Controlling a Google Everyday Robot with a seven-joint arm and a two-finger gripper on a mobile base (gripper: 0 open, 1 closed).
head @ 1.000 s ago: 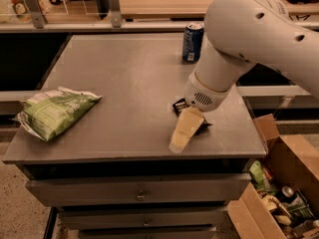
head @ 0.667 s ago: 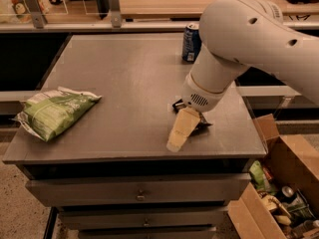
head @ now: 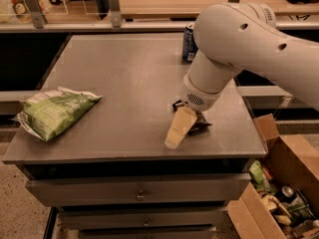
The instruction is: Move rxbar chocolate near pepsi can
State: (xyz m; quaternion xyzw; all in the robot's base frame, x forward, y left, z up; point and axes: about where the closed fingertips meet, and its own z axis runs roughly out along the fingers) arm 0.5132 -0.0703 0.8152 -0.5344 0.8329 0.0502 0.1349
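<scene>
1. Gripper position. The gripper (head: 177, 129) sits low over the front right part of the worktop (head: 129, 73), angled down and to the left, with its pale tip touching or almost touching the surface. Compared with the frames from 1.0 s and 0.7 s ago, we find the tip shifted slightly to the left. The white arm (head: 249, 44) has moved left with it.

2. Gripper state. We cannot tell whether the gripper is released or clenched.

3. Task item. The rxbar chocolate (head: 203, 126) lies flat on the worktop directly behind and beneath the gripper. Only a dark edge shows to the right of the tip. We see no clear change in its position from the earlier frames.

4. Target. The pepsi can (head: 188, 43) stands upright at the rear edge of the worktop, well apart from the bar. The arm now hides its right side, which was more exposed earlier.

5. Other items. The green chip bag (head: 57, 111) lies at the front left, unchanged. An open cardboard box (head: 291, 158) stands on the floor to the right.
</scene>
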